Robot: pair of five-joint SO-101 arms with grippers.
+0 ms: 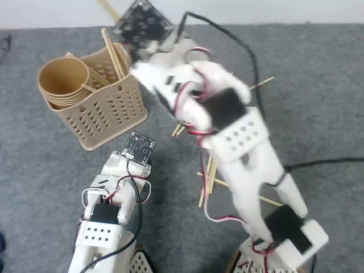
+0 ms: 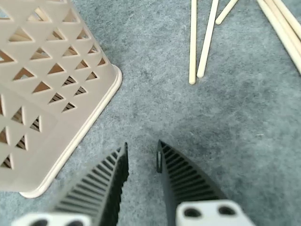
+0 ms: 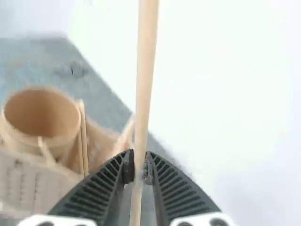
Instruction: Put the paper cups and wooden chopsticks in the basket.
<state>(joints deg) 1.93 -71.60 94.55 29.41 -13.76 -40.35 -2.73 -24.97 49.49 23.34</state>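
Right pincer (image 3: 137,165) clamps one wooden chopstick (image 3: 146,70), with the basket (image 1: 114,111) and its stacked paper cups (image 1: 62,77) just beyond its tips. Left pincer (image 2: 141,153), slightly parted and empty, hovers over the desk (image 2: 211,117); loose chopsticks (image 2: 197,42) lie ahead of it.

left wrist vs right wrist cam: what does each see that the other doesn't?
Left wrist only: loose wooden chopsticks lying flat, and the left gripper, fingers slightly apart with nothing between them.
Right wrist only: the right gripper shut on a single wooden chopstick, plus stacked tan paper cups with upright chopsticks beside them.
Both: the beige perforated plastic basket and the grey carpet.
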